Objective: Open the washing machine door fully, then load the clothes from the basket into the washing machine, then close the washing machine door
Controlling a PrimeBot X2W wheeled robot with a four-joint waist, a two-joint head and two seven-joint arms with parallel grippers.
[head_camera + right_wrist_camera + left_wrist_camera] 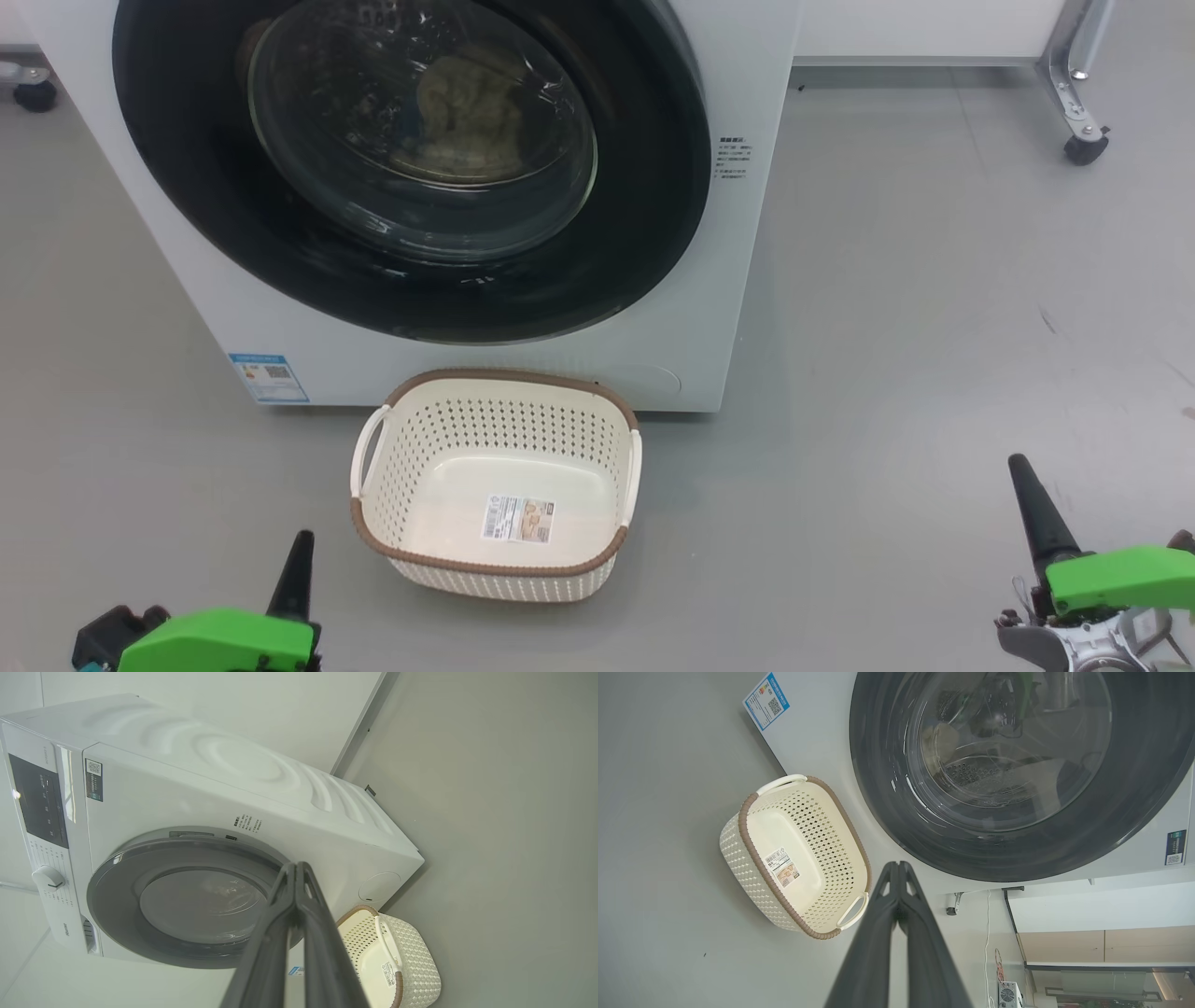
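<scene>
Entry: washing machine door closed, ahead of left gripper and right gripper, both clenched on nothing; clothes behind its glass; basket empty, forward-right of left gripper. Step: closing apparently done; next move, retreat only.

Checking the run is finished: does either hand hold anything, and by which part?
Nothing is held: left hand and right hand are both shut empty, apart from the basket.
</scene>
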